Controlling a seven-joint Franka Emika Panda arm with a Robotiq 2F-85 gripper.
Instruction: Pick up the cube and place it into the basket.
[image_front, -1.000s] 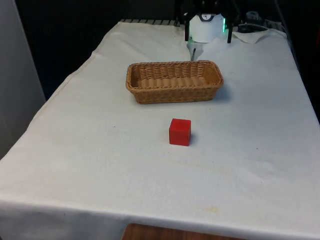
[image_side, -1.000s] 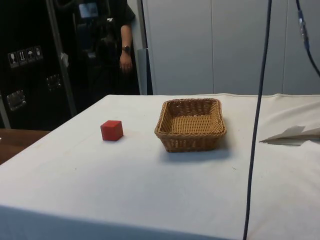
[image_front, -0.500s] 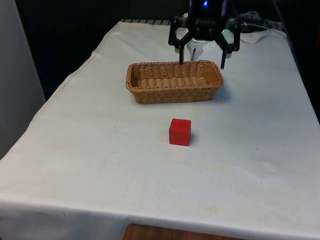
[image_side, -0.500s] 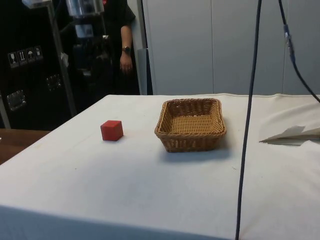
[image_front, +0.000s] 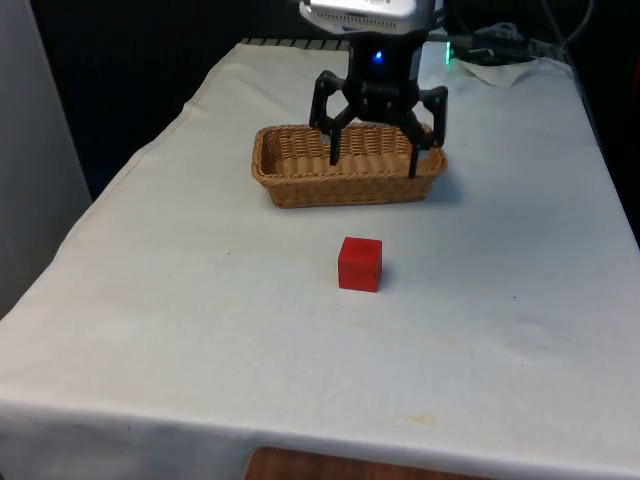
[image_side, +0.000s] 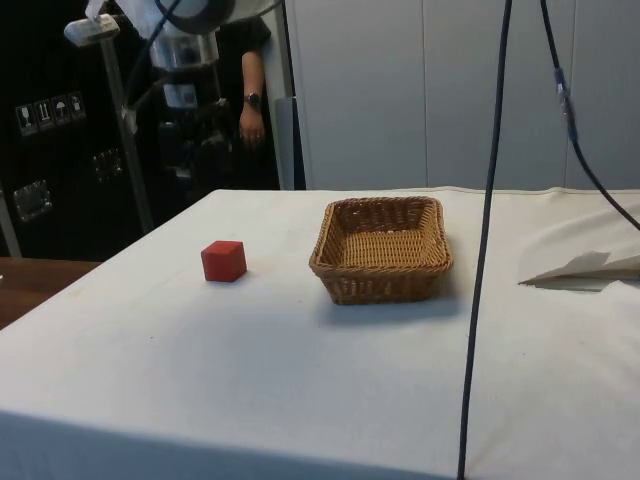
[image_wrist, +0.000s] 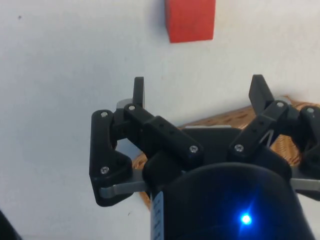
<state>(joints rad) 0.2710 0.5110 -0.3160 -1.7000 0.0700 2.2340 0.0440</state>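
The red cube (image_front: 360, 263) rests on the white cloth, about a hand's width in front of the wicker basket (image_front: 300, 188). My gripper (image_front: 374, 155) hangs open and empty high above the table, roughly over the cube, fingers pointing down. In the wrist view the gripper (image_wrist: 199, 91) has the cube (image_wrist: 190, 20) beyond its wide-spread fingertips and the basket's rim (image_wrist: 235, 119) behind them. From the side, the cube (image_side: 223, 261) lies left of the basket (image_side: 382, 285), and the gripper (image_side: 192, 150) is well above the cube against the dark background.
A black cable (image_side: 482, 250) hangs down in front of the side camera. A folded sheet (image_side: 588, 268) lies on the cloth at the side view's right. A person (image_side: 248, 90) stands behind the table. Cables (image_front: 500, 45) lie at the table's far end.
The arm has come down, with only a little sideways movement. The gripper has come lower, from high above the cube's area to nearer above it. Cube and basket have not moved.
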